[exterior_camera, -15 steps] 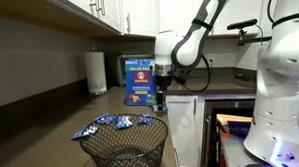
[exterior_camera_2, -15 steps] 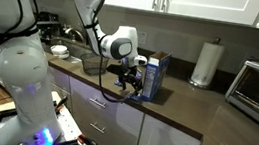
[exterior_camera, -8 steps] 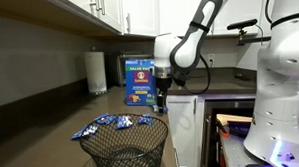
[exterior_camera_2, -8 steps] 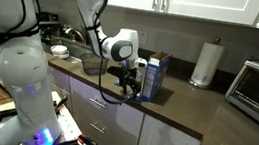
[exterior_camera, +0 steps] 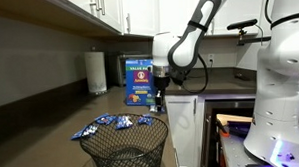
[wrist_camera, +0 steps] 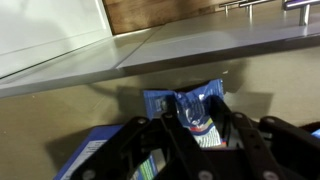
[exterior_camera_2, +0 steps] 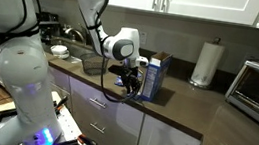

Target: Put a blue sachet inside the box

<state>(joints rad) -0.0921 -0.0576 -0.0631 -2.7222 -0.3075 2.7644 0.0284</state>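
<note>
We see the gripper [wrist_camera: 203, 132] part open around one blue sachet [wrist_camera: 196, 100], just beside the box [exterior_camera: 139, 82]. We would grip it, raise it above the carton's top, centre it over the opening, and only then spread the fingers. We count one box, one sachet between the open fingers, one wire basket [exterior_camera: 125, 149] and perhaps four loose sachets [exterior_camera: 109, 122] on the counter [exterior_camera: 46, 122], though they are small and overlapping.
</note>
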